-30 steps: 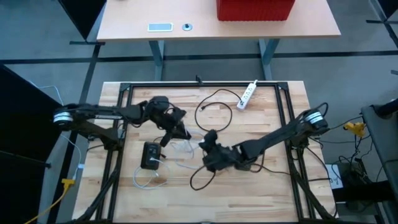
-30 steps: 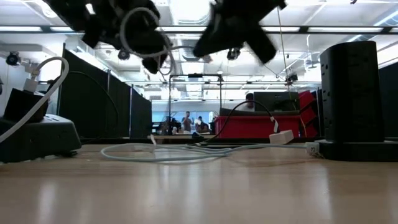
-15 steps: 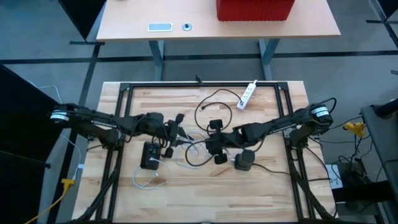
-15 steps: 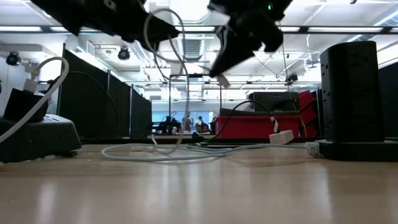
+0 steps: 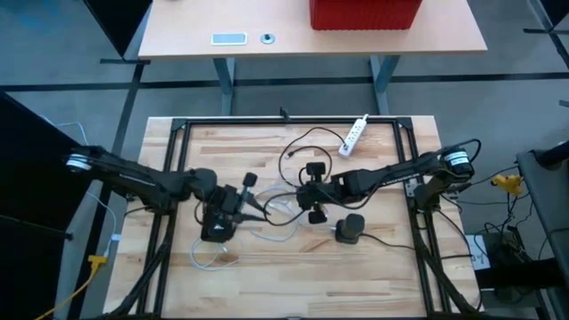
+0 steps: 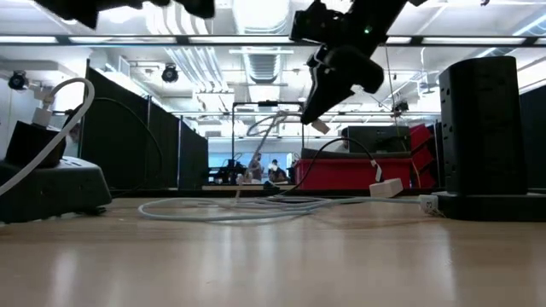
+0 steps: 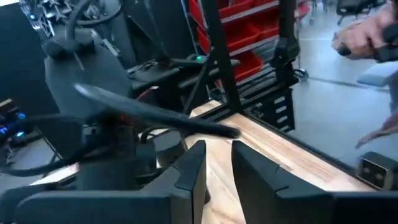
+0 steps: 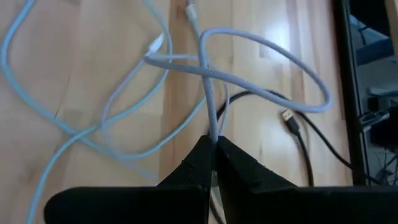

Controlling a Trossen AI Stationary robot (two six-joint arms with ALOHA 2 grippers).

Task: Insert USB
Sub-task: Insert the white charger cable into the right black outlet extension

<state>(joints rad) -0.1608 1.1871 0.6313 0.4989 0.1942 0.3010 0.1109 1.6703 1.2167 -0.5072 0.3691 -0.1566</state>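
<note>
A white braided USB cable (image 5: 271, 212) lies in loose loops on the wooden table, with one loop (image 8: 267, 68) raised. My right gripper (image 5: 293, 199) is at mid-table, slanting down, and is shut on this cable. My left gripper (image 7: 217, 168) hovers level just left of it, beside a black charger box (image 5: 216, 222). Its fingers stand a little apart with nothing between them. The box has a white cord (image 6: 51, 102) plugged into its top. A black cable's USB plug (image 8: 289, 117) lies on the wood. My right gripper pinches the white cable (image 8: 212, 134) between its two fingertips and comes slanting down from above. The cable rises out of the fingertips into a slack loop, and the rest lies on the table. In the low view a short light end (image 6: 320, 126) sticks out below the fingers.
A black power tower (image 5: 348, 229) stands near the right arm, with a black cord running from it. A white power strip (image 5: 356, 133) lies at the far right. A black frame (image 5: 293, 120) borders the table. People show in the room beyond it.
My left gripper has swung toward the near edge and the charger box and has rolled. The cable loop that hung by it is gone from it. My right gripper has gone toward the far edge and turned, and the loop now hangs from it alone.
</note>
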